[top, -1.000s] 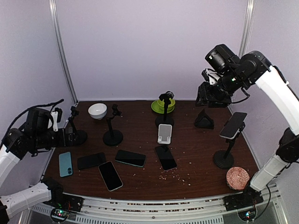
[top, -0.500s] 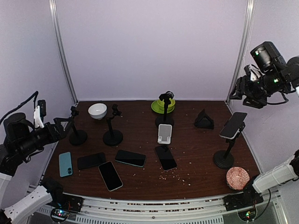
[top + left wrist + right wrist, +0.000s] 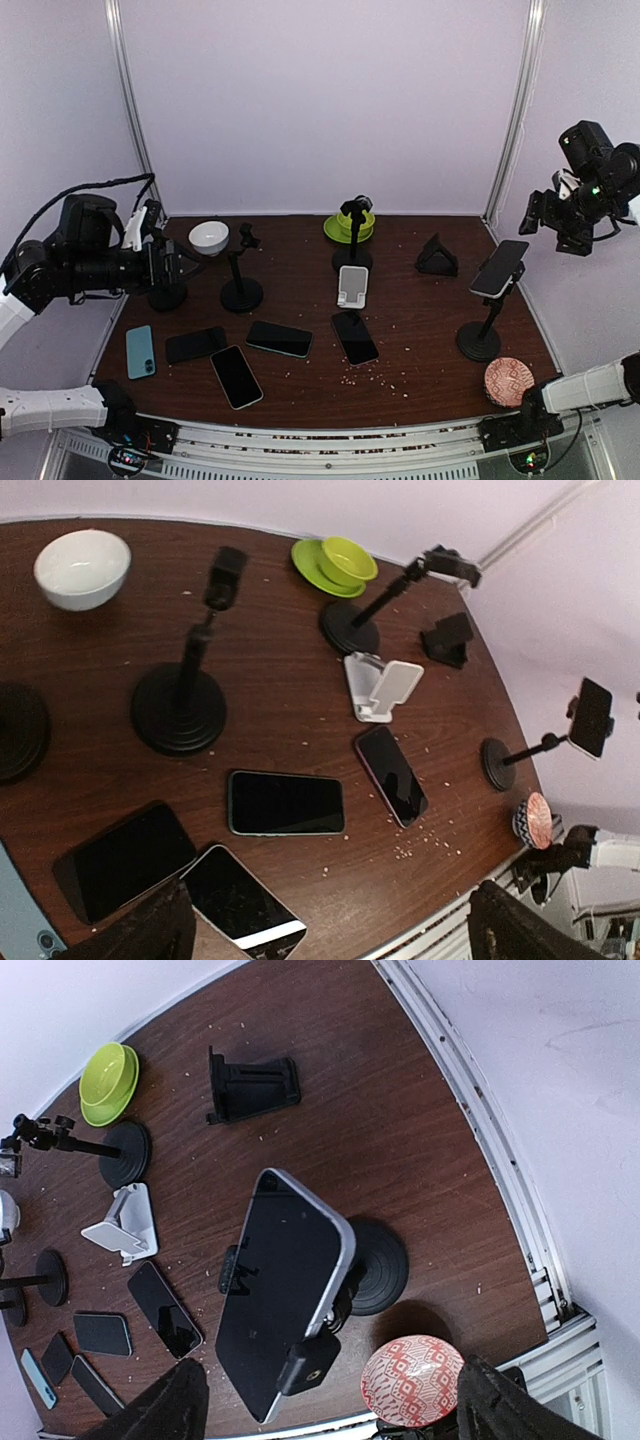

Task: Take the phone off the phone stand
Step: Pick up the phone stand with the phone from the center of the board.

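My right pincer [image 3: 330, 1405] hangs high, fingers wide apart, holding nothing. In the middle of its view the flat black phone [image 3: 285, 1290] sits on its black round-footed stand [image 3: 380, 1265]. The brown wooden table [image 3: 400, 1130] ends close at 3 o'clock, with open room at 9.

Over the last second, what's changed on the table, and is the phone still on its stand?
The right hand swung from above the back of the table out to the right, now above and right of the phone, open and empty. The left hand drew back, then returned beside the far-left stand, also open. The phone stays on its stand; the flat phones have not moved.
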{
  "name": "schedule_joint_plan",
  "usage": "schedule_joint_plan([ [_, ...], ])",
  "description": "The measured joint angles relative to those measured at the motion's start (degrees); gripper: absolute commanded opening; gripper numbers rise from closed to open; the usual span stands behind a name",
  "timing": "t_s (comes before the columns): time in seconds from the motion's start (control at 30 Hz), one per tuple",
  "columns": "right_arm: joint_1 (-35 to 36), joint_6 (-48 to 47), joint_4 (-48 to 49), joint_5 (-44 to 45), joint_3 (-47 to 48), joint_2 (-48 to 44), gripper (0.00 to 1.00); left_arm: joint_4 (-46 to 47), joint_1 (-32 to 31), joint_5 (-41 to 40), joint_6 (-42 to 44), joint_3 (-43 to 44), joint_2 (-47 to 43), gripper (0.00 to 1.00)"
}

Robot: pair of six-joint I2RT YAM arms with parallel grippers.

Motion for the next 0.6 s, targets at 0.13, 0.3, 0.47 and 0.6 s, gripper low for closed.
schedule_joint_plan([
  [0.13, -6.5, -2.3, 2.6, -5.6, -6.4, -1.7, 0.83, 1.1, -7.9, -2.4, -0.1, 4.5, 7.3, 0.98],
  [0.3, -13.0, -3.4, 7.3, -16.2, -13.9, -2.6, 0.78, 2.3, -13.9, -5.4, -1.4, 5.2, 14.5, 0.98],
  [0.47, -17.0, -2.6, 12.4, -25.2, -18.5, -2.2, 0.75, 3.8, -18.3, -7.0, -3.0, 6.7, 17.3, 0.98],
  [0.6, -17.5, -1.3, 15.8, -29.1, -18.7, -1.4, 0.68, 4.6, -20.0, -8.1, -4.0, 7.9, 18.4, 0.98],
])
